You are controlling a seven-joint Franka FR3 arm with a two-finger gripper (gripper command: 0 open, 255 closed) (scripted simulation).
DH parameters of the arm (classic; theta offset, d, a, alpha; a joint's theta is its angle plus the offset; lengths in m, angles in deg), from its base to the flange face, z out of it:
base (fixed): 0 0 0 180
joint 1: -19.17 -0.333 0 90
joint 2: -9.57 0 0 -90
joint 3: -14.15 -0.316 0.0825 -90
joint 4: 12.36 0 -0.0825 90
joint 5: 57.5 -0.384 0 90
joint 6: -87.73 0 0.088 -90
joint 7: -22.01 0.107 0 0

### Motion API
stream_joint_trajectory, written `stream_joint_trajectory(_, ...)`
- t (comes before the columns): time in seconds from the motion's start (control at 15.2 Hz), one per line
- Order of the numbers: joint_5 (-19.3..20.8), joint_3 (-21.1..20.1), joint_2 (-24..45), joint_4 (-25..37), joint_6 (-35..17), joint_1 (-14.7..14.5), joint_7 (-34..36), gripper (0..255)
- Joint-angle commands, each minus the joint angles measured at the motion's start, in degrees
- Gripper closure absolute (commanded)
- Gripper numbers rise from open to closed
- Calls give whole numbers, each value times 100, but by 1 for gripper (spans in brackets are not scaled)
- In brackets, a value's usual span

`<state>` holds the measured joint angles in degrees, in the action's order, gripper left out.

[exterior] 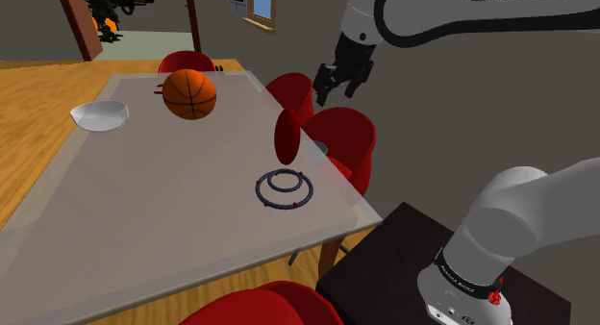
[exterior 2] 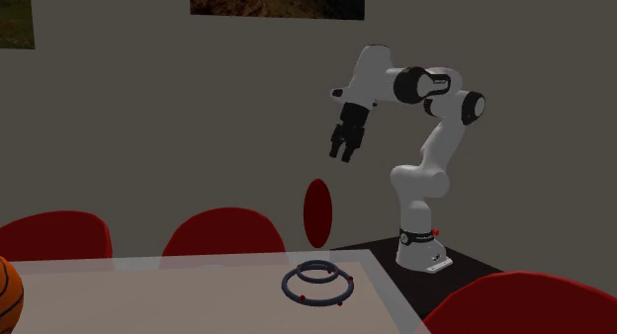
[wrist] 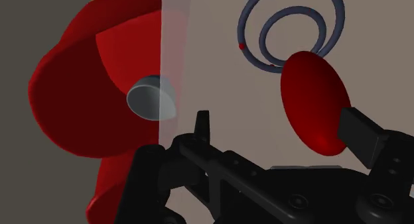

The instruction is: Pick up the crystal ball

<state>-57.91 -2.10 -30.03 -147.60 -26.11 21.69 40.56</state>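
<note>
Approach step. Above the table (wrist: 212,50), my gripper (wrist: 278,123) hangs spread wide, holding nothing. The red flattened shape I take for the crystal ball (wrist: 312,97) stands well below it, off-centre toward one finger. Next: centre over it, then descend.

The dark red flat oval disc (wrist: 312,103) just below the matt black two-finger gripper (exterior 2: 343,150) is smooth with a dull sheen. Under it, the pale grey translucent tabletop (exterior: 144,217) looks glassy. Far beyond the gripper, the orange basketball (exterior: 189,93) shines, and the plank floor (exterior: 29,92) looks wooden
</note>
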Motion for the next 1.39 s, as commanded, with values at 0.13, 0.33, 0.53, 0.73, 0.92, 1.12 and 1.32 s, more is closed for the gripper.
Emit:
stream_joint_trajectory(0.13,529,-892,645,299,-653,449,1135,0)
stream_joint_trajectory(0.33,1149,-1645,1208,676,-937,935,2095,0)
stream_joint_trajectory(0.53,1869,-2352,1768,1112,-1004,1435,3003,0)
stream_joint_trajectory(0.73,1936,-2401,1802,925,-1199,1454,3128,0)
stream_joint_trajectory(0.92,2015,-2460,1847,748,-1393,1485,3263,0)
stream_joint_trajectory(1.12,2062,-2494,1875,659,-1494,1504,3337,0)
stream_joint_trajectory(1.32,2048,-2483,1854,637,-1500,1494,3328,255)
